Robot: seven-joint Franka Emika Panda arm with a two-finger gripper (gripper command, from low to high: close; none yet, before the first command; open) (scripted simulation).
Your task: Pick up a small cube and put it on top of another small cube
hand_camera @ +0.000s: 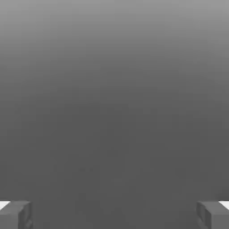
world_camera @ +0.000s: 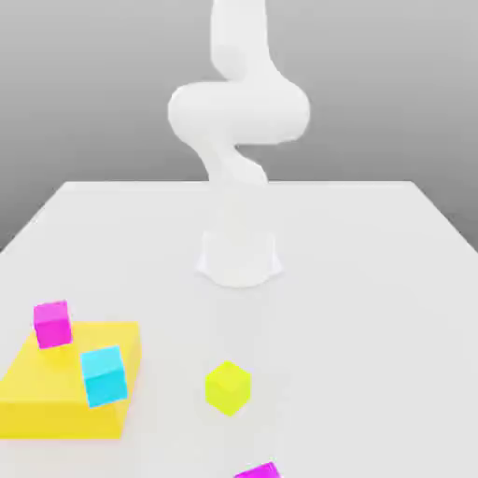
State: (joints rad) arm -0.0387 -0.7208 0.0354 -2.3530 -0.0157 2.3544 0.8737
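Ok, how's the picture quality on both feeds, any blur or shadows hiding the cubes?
Exterior view: soft, even light, arm washed out white, lime cube clear, no strong shadows. Hand view: flat grey gradient, darker lower down, gripper fingertips at the corners, wide apart.

The worktop (world_camera: 373, 280) looks smooth, matt white; the arm (world_camera: 238, 112) a smooth white with a soft sheen; the small cube (world_camera: 228, 387), plain-faced lime, and the flat yellow block (world_camera: 56, 401) look like matt plastic

Lime yellow-green small cube (world_camera: 228, 387)
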